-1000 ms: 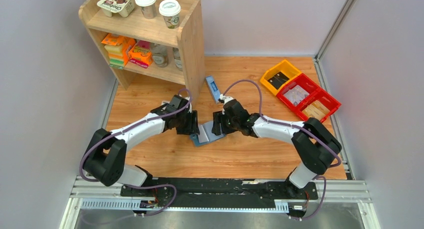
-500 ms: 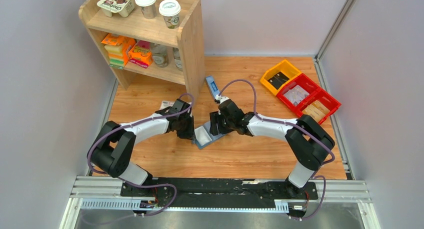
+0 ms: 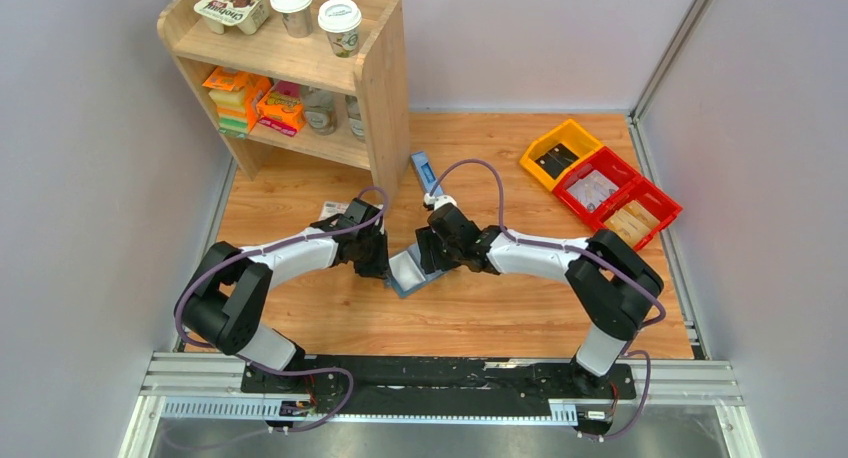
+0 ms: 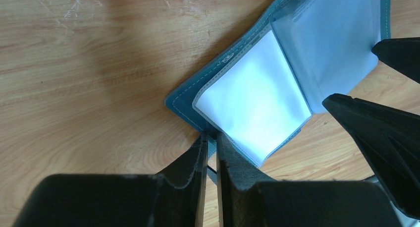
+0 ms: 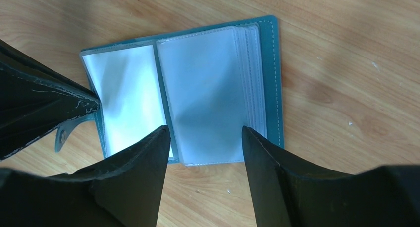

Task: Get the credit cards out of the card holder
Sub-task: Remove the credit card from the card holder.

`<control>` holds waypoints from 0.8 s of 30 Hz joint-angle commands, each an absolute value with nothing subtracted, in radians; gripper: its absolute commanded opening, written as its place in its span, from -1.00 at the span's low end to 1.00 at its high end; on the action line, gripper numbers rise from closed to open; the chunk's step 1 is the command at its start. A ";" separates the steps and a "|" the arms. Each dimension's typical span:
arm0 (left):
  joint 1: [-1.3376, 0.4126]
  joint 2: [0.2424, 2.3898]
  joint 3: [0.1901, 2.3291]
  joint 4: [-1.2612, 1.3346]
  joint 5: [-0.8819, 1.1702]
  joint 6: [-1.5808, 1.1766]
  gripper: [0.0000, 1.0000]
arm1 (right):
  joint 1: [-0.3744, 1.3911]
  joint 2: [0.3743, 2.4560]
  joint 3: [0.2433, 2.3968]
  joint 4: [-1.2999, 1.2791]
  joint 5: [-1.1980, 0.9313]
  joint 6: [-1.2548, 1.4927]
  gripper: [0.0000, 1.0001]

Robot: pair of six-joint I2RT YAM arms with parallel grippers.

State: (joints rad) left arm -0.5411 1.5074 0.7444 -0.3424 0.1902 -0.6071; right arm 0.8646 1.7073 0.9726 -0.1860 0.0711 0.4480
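Holder lies open with its pockets bared; no card is drawn yet.
Top view: the holder (image 3: 405, 274) sits on the bench (image 3: 480, 318), mid-width and nearer the near edge, between the left gripper (image 3: 378, 261) and right gripper (image 3: 430, 253). Left wrist: the left jaws are almost pressed together, pinching the holder's teal edge beside the sleeves (image 4: 252, 108). Right wrist: the right jaws are spread and hover over the sleeves, touching nothing; I cannot tell whether cards sit inside. Next, I judge, the right jaws must nip a card's edge and slide it out while the left pins the holder.
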 commanded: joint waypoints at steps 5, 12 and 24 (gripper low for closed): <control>-0.542 1.529 0.727 -0.304 0.213 -0.621 -0.65 | 0.900 1.776 1.020 -0.173 -0.078 0.445 0.17; -0.543 1.539 0.713 -0.279 0.222 -0.629 -0.67 | 0.902 1.756 1.031 -0.068 -0.323 0.460 0.09; -0.541 1.540 0.710 -0.276 0.219 -0.634 -0.67 | 0.902 1.638 1.075 -0.296 0.201 0.316 0.46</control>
